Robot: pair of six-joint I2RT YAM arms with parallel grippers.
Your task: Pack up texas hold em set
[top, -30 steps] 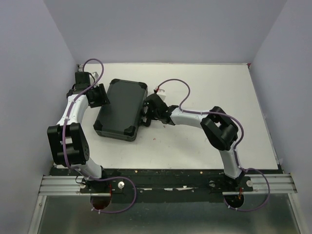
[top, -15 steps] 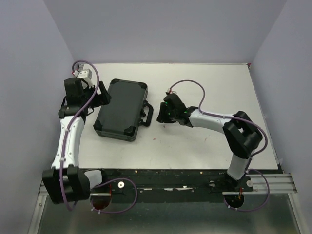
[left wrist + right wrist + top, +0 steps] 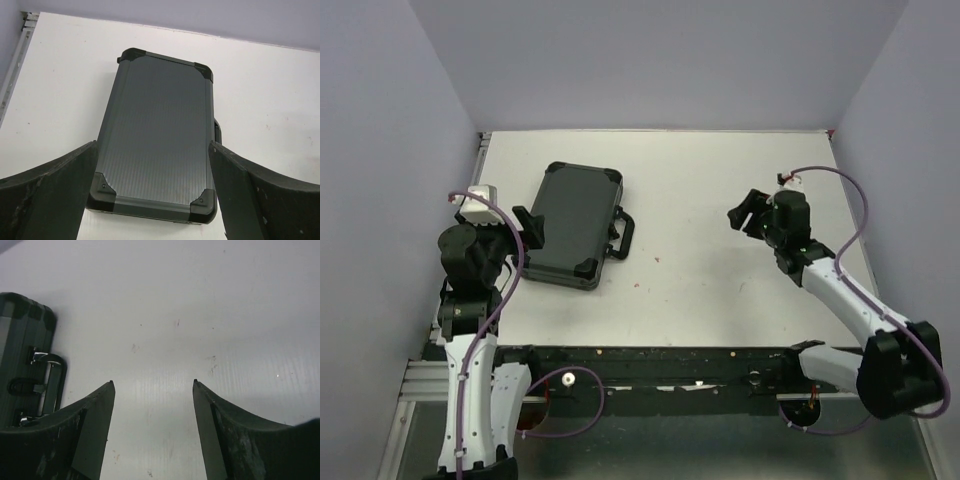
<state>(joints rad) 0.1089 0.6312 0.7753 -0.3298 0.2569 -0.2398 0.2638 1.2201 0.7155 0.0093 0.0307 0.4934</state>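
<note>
The texas hold em set is a black ribbed case [image 3: 572, 222], lid shut, lying flat at the table's left middle with its handle [image 3: 624, 236] pointing right. My left gripper [image 3: 527, 232] hovers off the case's near-left side, open and holding nothing. In the left wrist view the case [image 3: 157, 125] lies lengthwise ahead, and my gripper [image 3: 153, 144] frames its near end without touching it. My right gripper [image 3: 742, 212] is well to the right of the case, open and empty. In the right wrist view this gripper [image 3: 153, 382] is over bare table, with the case's handle side [image 3: 30, 340] at the far left.
The white table [image 3: 720, 270] is walled by lilac panels at the back and both sides. A metal rail [image 3: 650, 375] with the arm bases runs along the near edge. Purple cables loop off both arms.
Both arms have pulled away from the case: the left upward, the right far to the right. Both grippers have opened. The case has stayed put.
</note>
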